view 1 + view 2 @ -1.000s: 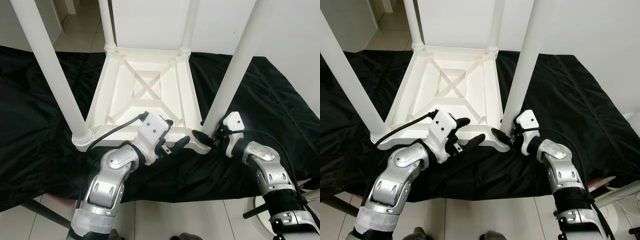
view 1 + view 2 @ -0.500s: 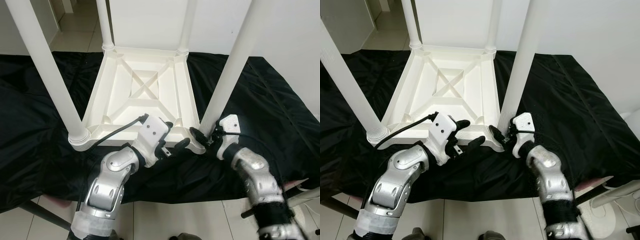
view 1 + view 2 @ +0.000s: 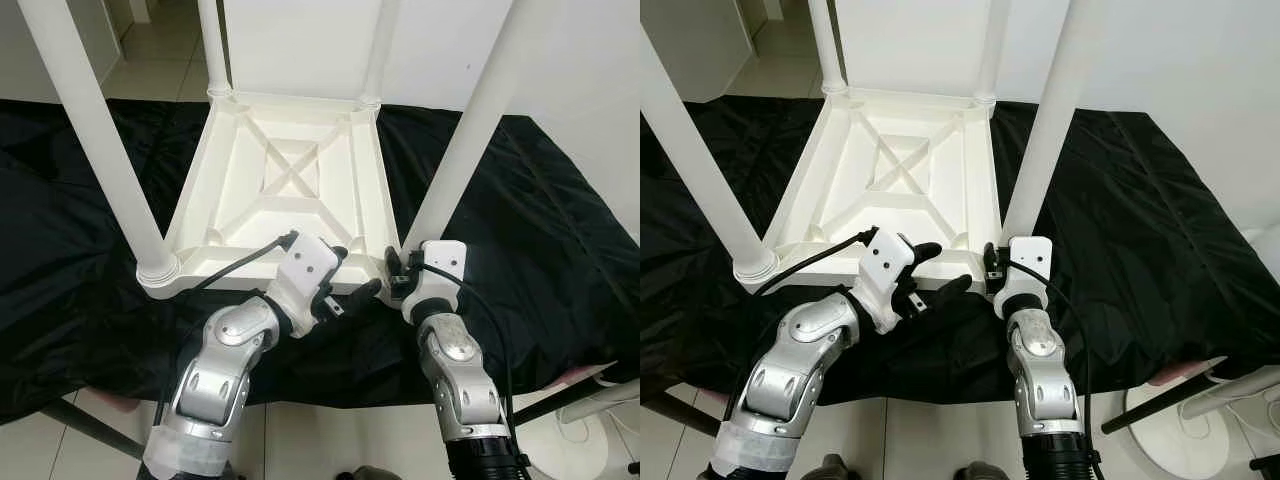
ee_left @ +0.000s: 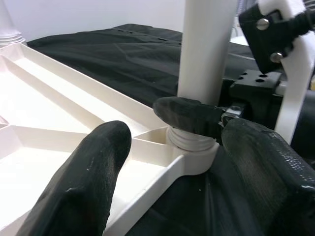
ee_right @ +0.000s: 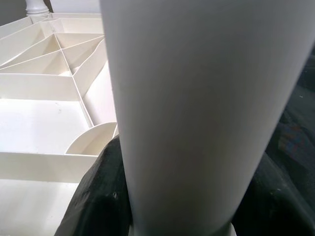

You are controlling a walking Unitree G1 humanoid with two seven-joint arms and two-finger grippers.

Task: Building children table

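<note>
A white children's tabletop (image 3: 290, 190) lies upside down on a desk draped in black cloth (image 3: 540, 230), four white legs standing up from its corners. The right claw (image 3: 398, 277) pinches the near right leg (image 3: 455, 160) just above its threaded collar, fingers on either side. To seat this leg well, it looks best to keep it upright and twist steadily without tilting. The left claw (image 3: 352, 285), fingers spread, hovers just beside the right claw over the tabletop's near edge, its forearm angled inward, elbow low.
</note>
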